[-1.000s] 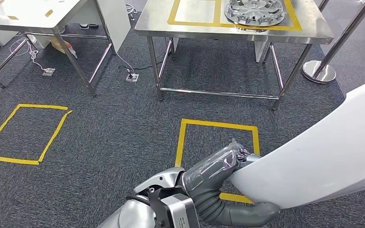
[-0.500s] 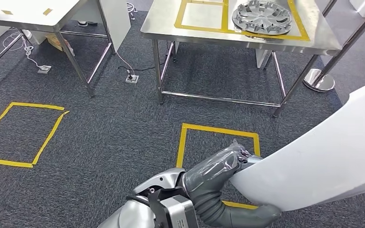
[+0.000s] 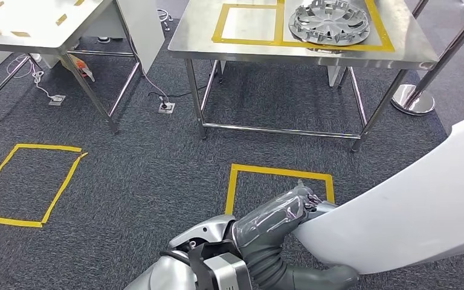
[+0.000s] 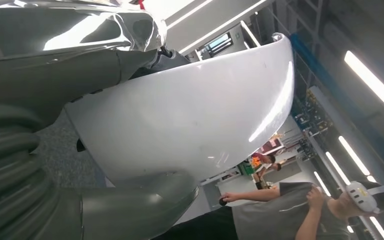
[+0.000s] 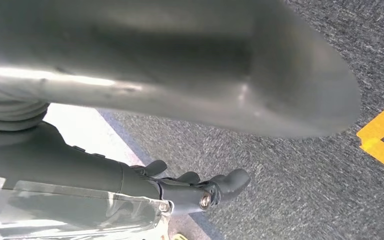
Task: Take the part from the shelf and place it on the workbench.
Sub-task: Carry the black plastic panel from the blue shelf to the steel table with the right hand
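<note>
Overhead, steel workbench [image 3: 399,53] ahead across grey carpet, long white curved part [image 3: 411,208] carried low right, long axis rising toward upper right, left hand [image 3: 290,211] gripping its lower end, right hand [image 5: 200,190] fingers curled, grasp unclear, hubcap [image 3: 330,23] on bench.

two steel tables [image 3: 399,45], one wheel cover [image 3: 329,23], two floor squares [image 3: 27,181]

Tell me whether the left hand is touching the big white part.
Touching. The left wrist view shows the left hand pressed against the white part with its thumb under the edge; the head view agrees.
</note>
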Available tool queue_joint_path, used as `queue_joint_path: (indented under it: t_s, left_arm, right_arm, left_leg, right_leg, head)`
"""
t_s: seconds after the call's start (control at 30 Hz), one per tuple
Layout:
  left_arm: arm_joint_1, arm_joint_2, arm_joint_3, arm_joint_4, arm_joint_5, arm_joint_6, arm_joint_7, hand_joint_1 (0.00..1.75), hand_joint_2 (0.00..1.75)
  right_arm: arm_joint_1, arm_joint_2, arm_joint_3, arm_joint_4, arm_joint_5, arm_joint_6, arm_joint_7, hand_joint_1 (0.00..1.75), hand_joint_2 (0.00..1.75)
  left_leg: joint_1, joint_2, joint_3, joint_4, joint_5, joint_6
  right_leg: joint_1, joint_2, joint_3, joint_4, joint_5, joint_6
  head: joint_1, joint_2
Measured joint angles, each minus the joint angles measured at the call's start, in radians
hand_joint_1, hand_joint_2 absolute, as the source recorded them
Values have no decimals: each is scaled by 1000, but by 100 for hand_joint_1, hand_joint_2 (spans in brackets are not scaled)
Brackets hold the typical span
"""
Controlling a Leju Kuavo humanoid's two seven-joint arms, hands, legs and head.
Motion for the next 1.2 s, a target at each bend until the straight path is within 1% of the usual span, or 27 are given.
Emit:
queue_joint_path:
  t_s: [0.03, 0.07, 0.1, 0.13, 0.2, 0.23, 0.27, 0.3, 0.37, 0.4, 0.43, 0.47, 0.53, 0.57, 0.6, 0.63, 0.7, 0.77, 0.83, 0.9, 0.93, 0.97, 1.03, 1.07, 1.1, 1.13, 1.2]
  left_arm:
    - [0, 1, -2, 0, 0, 0, 1, 175, 175]
    - [1, 1, -3, 0, 0, -1, 2, 175, 175]
    - [1, 1, -4, 0, 0, -1, 2, 175, 175]
    - [0, 1, -5, 0, 0, -1, 2, 175, 175]
    - [-1, 2, -6, 0, 0, -1, 2, 175, 175]
    - [-1, 2, -6, 0, 0, -2, 2, 175, 175]
    - [-1, 3, -7, 0, 0, -2, 3, 175, 175]
    - [-1, 3, -7, 0, 0, -3, 3, 175, 175]
    - [-1, 0, -8, 0, 0, -4, 3, 175, 175]
    - [-2, -1, -8, -1, 0, -4, 3, 175, 175]
    - [-2, -2, -8, -1, 0, -5, 3, 175, 175]
    - [-3, -2, -8, -1, 0, -6, 2, 175, 175]
    - [-4, -2, -9, 1, 0, -8, 1, 175, 175]
    - [-4, -2, -10, 2, 0, -8, 1, 175, 175]
    - [-4, -2, -10, 3, 0, -9, 1, 175, 175]
    - [-4, -2, -10, 3, 0, -9, 1, 175, 175]
    - [-4, -2, -10, 4, 0, -9, 1, 175, 175]
    - [-6, -2, -11, 5, -2, -9, 1, 175, 175]
    - [-8, -3, -12, 7, -5, -9, 1, 175, 175]
    - [-11, -4, -11, 7, -6, -9, 0, 175, 175]
    - [-12, -5, -11, 7, -6, -9, 0, 175, 175]
    - [-14, -5, -11, 7, -6, -9, 0, 175, 175]
    - [-15, -5, -12, 7, -6, -8, 0, 175, 175]
    - [-15, -5, -12, 8, -6, -8, 0, 175, 175]
    - [-15, -5, -12, 8, -6, -8, 0, 175, 175]
    - [-15, -5, -12, 8, -6, -8, 0, 175, 175]
    - [-15, -5, -12, 8, -6, -8, 0, 175, 175]
  right_arm:
    - [1, 0, 0, 0, -1, 0, 0, 0, 0]
    - [1, 0, 0, 0, -2, -1, 1, 0, 0]
    - [2, 1, 0, 0, -3, -2, 1, 0, 0]
    - [2, 1, 0, 0, -3, -3, 1, 0, 0]
    - [1, 4, 0, 0, -3, -5, 1, 0, 0]
    - [1, 6, 0, 0, -3, -7, 1, 0, 0]
    - [1, 8, 0, 0, -3, -8, 1, 0, 0]
    - [1, 10, 0, 0, -4, -8, 1, 0, 0]
    - [2, 12, 0, 0, -5, -9, 1, 0, 0]
    - [1, 13, 0, 0, -5, -9, 1, 0, 0]
    - [0, 13, 0, 0, -6, -9, 1, 0, 0]
    - [-2, 12, 0, 0, -6, -10, 2, 0, 0]
    - [-1, 9, 0, 0, -6, -10, 4, 0, 0]
    - [0, 9, 0, 0, -6, -10, 6, 0, 0]
    - [2, 8, 0, 0, -6, -10, 7, 0, 0]
    - [2, 8, 0, 0, -6, -10, 9, 0, 0]
    - [3, 7, 0, 1, -6, -10, 12, 0, 0]
    - [4, 7, 0, 1, -6, -9, 13, 0, 0]
    - [4, 7, 0, 1, -5, -8, 13, 0, 0]
    - [4, 8, 0, 1, -3, -9, 12, 0, 0]
    - [3, 7, 0, 0, -2, -9, 11, 0, 0]
    - [2, 7, 0, 0, -1, -9, 11, 0, 0]
    - [2, 6, 0, 0, 0, -9, 10, 0, 0]
    - [2, 6, 0, 0, 0, -9, 10, 0, 0]
    - [3, 5, 0, 0, 0, -9, 10, 0, 0]
    - [3, 5, 0, 0, 1, -9, 10, 0, 0]
    - [3, 6, 0, 0, 1, -9, 10, 0, 0]
  left_leg:
    - [2, 0, -44, 50, -21, -3]
    - [3, 0, -75, 74, -29, -4]
    - [2, 0, -90, 65, -18, -2]
    - [1, 0, -86, 22, 16, 2]
    - [-8, 0, -51, -109, 113, 20]
    - [-14, -1, -35, -161, 142, 29]
    - [-19, -1, -23, -192, 156, 36]
    - [-23, -2, -17, -203, 155, 41]
    - [-19, -2, 7, -218, 154, 47]
    - [-16, -2, 19, -225, 153, 50]
    - [-14, -1, 32, -229, 150, 54]
    - [-12, -1, 41, -231, 145, 56]
    - [-13, -3, 54, -231, 130, 60]
    - [-13, -4, 63, -231, 121, 61]
    - [-12, -6, 74, -231, 112, 60]
    - [-12, -7, 87, -231, 101, 58]
    - [-12, -7, 116, -229, 77, 50]
    - [-14, -7, 130, -228, 57, 39]
    - [-15, -8, 133, -225, 49, 30]
    - [-15, -5, 120, -193, 50, 24]
    - [-13, -3, 96, -153, 50, 18]
    - [-11, -2, 59, -96, 42, 12]
    - [-5, 0, -31, 26, 1, 2]
    - [-3, 0, -68, 64, -18, 0]
    - [-3, 1, -92, 73, -21, 1]
    - [-4, 1, -97, 48, -2, 4]
    - [-12, 1, -63, -79, 92, 23]
  right_leg:
    - [0, 0, 7, 0, -8, -1]
    - [1, 1, 16, 0, -16, -1]
    - [1, 2, 27, 0, -24, 0]
    - [2, 3, 39, -1, -33, 0]
    - [5, 6, 62, -3, -51, 4]
    - [5, 7, 69, -5, -59, 8]
    - [5, 8, 73, -9, -65, 13]
    - [6, 8, 79, -10, -65, 19]
    - [5, 8, 89, -7, -64, 30]
    - [5, 7, 86, 13, -64, 33]
    - [5, 7, 70, 47, -71, 36]
    - [5, 6, 39, 98, -85, 38]
    - [6, 6, -44, 214, -132, 44]
    - [6, 6, -77, 247, -151, 46]
    - [5, 6, -96, 250, -153, 48]
    - [5, 6, -97, 216, -132, 48]
    - [3, 3, -70, 91, -36, 48]
    - [6, 0, -49, 10, 29, 37]
    - [9, -1, -42, 1, 32, 21]
    - [5, 1, -29, -2, 28, 11]
    - [2, 2, -19, -4, 23, 6]
    - [1, 1, -11, -5, 17, 3]
    - [1, 1, 5, -6, 2, -1]
    - [1, 2, 14, -6, -6, -1]
    - [2, 2, 24, -7, -14, -1]
    - [3, 3, 35, -7, -23, -1]
    - [6, 5, 57, -9, -40, 0]
  head:
    - [-2, 0]
    - [-3, 0]
    - [-5, 0]
    - [-7, 0]
    - [-9, 0]
    - [-10, 0]
    - [-11, 0]
    - [-11, 0]
    - [-13, 0]
    - [-10, 0]
    - [-7, 0]
    - [-2, 0]
    - [6, 0]
    - [8, 0]
    - [10, 0]
    - [12, 0]
    - [17, 0]
    - [20, 0]
    - [18, 0]
    - [13, 0]
    - [9, 0]
    - [5, 0]
    - [-1, 0]
    - [-3, 0]
    - [-4, 0]
    - [-6, 0]
    - [-10, 0]
